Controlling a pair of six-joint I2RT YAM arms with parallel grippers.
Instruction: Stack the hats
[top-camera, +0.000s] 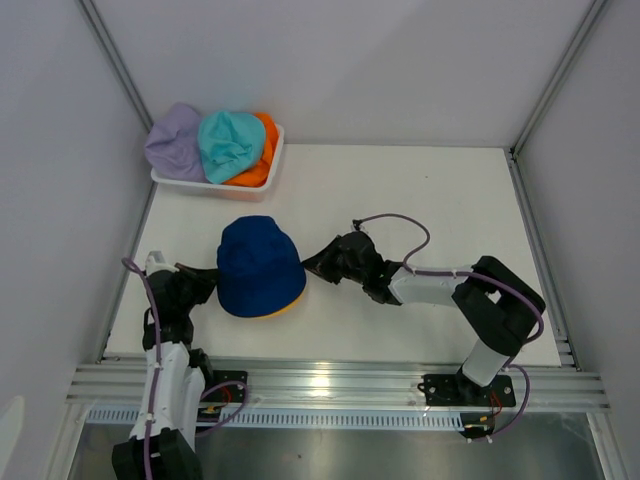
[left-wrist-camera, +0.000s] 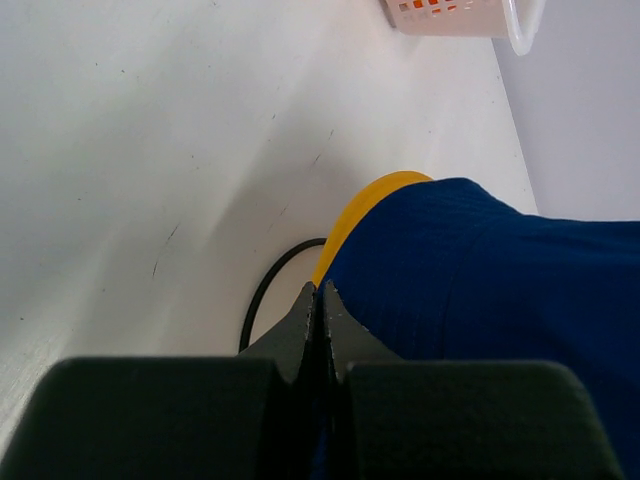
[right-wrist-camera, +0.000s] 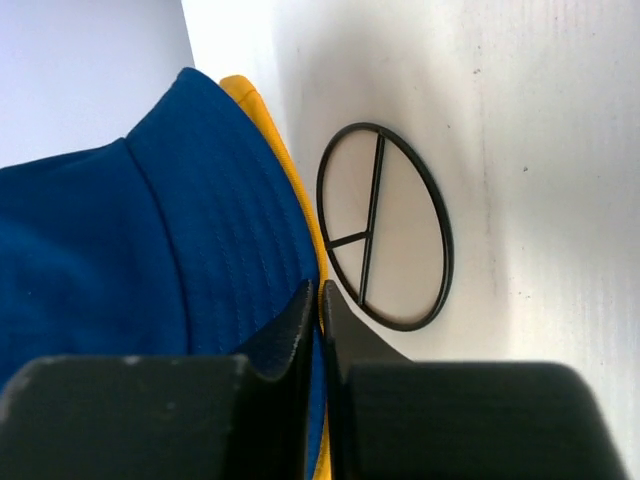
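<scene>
A navy hat (top-camera: 258, 262) sits over a yellow hat (top-camera: 291, 304) on the left part of the table; only the yellow brim's edge shows. My left gripper (top-camera: 210, 283) is at the stack's left side, shut on the navy hat's brim (left-wrist-camera: 480, 270), with the yellow edge (left-wrist-camera: 365, 205) just beyond the left gripper (left-wrist-camera: 320, 290). My right gripper (top-camera: 308, 268) is at the right side, its jaws shut on the navy brim (right-wrist-camera: 150, 240) and the yellow edge (right-wrist-camera: 290, 170); the right gripper (right-wrist-camera: 318, 288) tips meet there. Lavender (top-camera: 175, 140), teal (top-camera: 230, 142) and orange (top-camera: 262, 160) hats lie in the basket.
The white mesh basket (top-camera: 215, 190) stands at the table's back left corner, its rim (left-wrist-camera: 460, 15) far ahead in the left wrist view. A black wire stand (right-wrist-camera: 372, 200) lies under the hat stack, its ring (left-wrist-camera: 262, 290) poking out. Grey walls close in both sides.
</scene>
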